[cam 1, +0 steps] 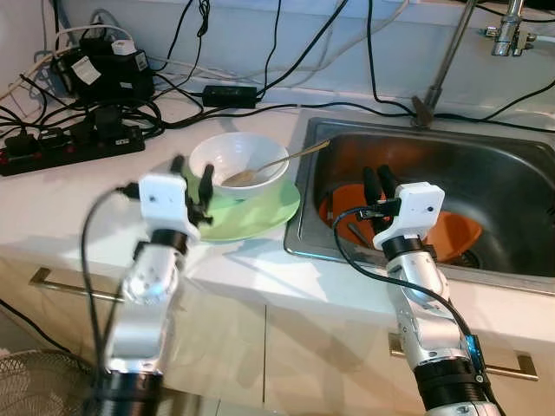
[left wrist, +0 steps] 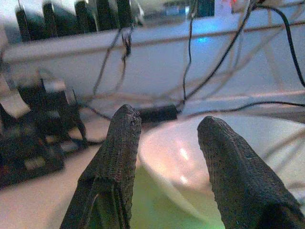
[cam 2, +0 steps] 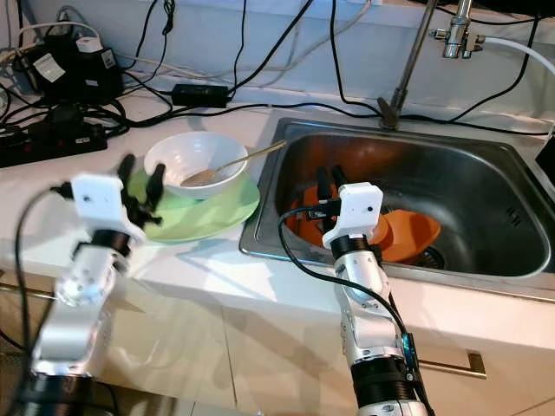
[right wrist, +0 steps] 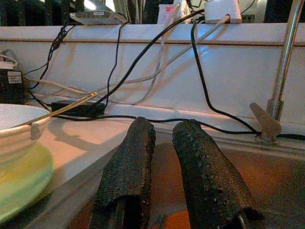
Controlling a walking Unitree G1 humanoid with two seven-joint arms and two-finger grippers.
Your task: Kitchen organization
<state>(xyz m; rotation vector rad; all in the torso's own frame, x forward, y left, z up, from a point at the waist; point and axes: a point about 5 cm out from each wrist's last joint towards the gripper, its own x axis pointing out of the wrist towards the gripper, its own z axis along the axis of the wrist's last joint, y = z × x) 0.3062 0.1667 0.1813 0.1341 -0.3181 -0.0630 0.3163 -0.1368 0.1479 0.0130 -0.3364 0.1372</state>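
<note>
Round orange plastic dish in the steel sink: front part hidden behind right gripper & its white wrist block. Pale green plate: near-left rim covered by left gripper. Left wrist pic blurred, background cables soft. Chrome tap cut off at top edge.

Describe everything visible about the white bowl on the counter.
The round, glossy white bowl, ceramic by its look, sits upright on a pale green plate on the white counter, left of the steel sink. A metal spoon rests inside, handle leaning over the rim toward the sink. The left gripper hovers at its near side, fingers apart.
</note>
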